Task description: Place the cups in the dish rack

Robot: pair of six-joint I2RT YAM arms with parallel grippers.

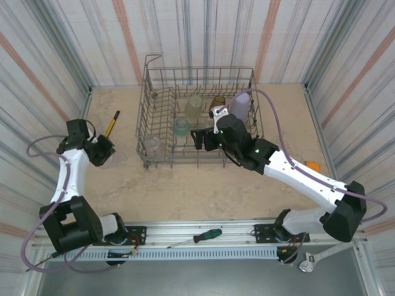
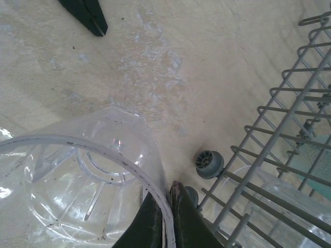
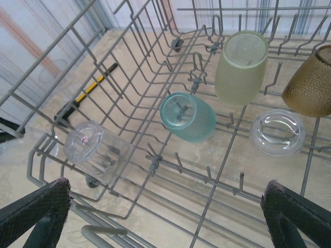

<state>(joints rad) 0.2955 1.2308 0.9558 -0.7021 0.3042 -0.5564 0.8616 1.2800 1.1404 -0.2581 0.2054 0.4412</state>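
Observation:
The dish rack (image 1: 147, 117), a grey wire basket, stands at the back middle of the table. Inside it are a pale yellow-green cup (image 1: 194, 106), an amber cup (image 1: 217, 102), a lavender cup (image 1: 242, 105), a teal cup (image 1: 181, 127) and two clear cups (image 1: 151, 146). My left gripper (image 1: 103, 152) is left of the rack, shut on the rim of another clear cup (image 2: 83, 181); its fingers (image 2: 194, 217) pinch the wall well left of and above the rack's wheel (image 2: 209, 164). My right gripper (image 3: 165, 217) hangs open over the rack floor, near the teal cup (image 3: 189, 118), holding nothing.
A yellow-handled tool (image 1: 112, 123) lies left of the rack. A green-handled screwdriver (image 1: 197, 237) rests on the front rail. An orange object (image 1: 313, 165) sits at the right. Striped walls close in the table on three sides. The rack's tall wires (image 2: 289, 119) rise right of my left gripper.

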